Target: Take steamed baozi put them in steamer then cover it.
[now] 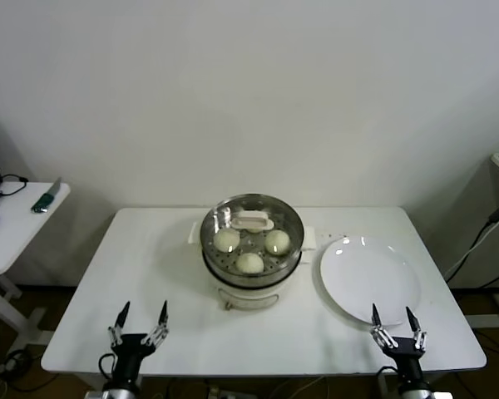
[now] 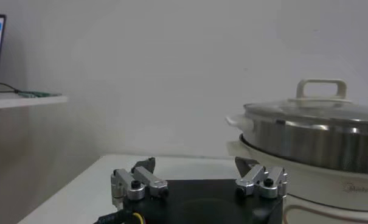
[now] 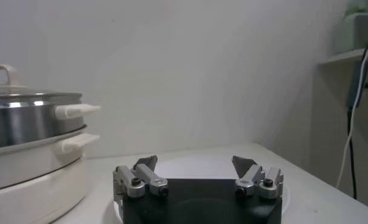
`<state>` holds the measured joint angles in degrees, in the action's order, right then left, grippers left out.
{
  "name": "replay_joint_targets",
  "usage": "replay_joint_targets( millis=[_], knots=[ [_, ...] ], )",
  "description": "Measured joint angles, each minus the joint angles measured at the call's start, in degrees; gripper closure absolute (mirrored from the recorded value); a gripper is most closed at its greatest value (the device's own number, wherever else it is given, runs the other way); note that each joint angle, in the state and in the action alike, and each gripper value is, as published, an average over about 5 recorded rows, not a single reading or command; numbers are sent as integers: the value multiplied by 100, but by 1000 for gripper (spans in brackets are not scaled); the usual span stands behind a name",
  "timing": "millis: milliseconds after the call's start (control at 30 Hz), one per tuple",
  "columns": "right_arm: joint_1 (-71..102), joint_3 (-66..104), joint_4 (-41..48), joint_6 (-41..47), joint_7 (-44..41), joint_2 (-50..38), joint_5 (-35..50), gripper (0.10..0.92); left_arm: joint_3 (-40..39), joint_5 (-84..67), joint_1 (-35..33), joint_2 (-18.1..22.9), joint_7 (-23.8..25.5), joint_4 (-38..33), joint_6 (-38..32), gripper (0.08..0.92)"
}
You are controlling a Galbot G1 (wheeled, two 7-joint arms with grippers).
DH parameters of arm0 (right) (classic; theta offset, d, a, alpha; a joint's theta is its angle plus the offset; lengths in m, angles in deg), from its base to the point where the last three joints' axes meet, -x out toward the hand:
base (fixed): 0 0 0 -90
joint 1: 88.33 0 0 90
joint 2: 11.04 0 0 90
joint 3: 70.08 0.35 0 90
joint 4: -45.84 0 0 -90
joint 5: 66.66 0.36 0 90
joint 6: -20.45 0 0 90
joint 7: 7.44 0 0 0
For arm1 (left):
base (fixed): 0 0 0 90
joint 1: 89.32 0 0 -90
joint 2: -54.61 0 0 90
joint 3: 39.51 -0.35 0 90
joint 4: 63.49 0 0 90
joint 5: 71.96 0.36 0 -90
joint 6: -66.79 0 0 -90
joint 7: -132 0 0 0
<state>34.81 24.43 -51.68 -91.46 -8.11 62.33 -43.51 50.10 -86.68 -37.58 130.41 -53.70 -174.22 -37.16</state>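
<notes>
At the near edge of the white desk, seen from the head view, both arms are low and apart, each pointing away from the robot. The left claw is held near the desk's near left corner with its two fingers spread and nothing between them. The right claw is held near the near right corner, likewise released and empty, just in front of the white plate. Between them, toward the middle of the desk, the steamer is seated on its white pot base. The cover is laid on top of it, and three steamed baozi are seen through the glass; a fourth cannot be made out. A second white table is placed to the left, with small items on it.

From the left wrist view, the left claw is shown from behind, level above the desk, fingers parted. The steamer is seen side-on, well apart from the fingertips, with the cover closed on its rim and the handle upright. The buns are hidden here by the steel wall.

From the right wrist view, the right claw is shown open over the plate. The steamer is seen at the side, its white side handles projecting, something not clear from above.
</notes>
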Motion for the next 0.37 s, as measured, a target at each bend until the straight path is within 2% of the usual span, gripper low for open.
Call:
replay_joint_targets(
  millis=[367],
  knots=[
    [14,-13,-19,60,-15,-30,-14,203,-30,47,-96,40,-4,71,-219,177]
  ],
)
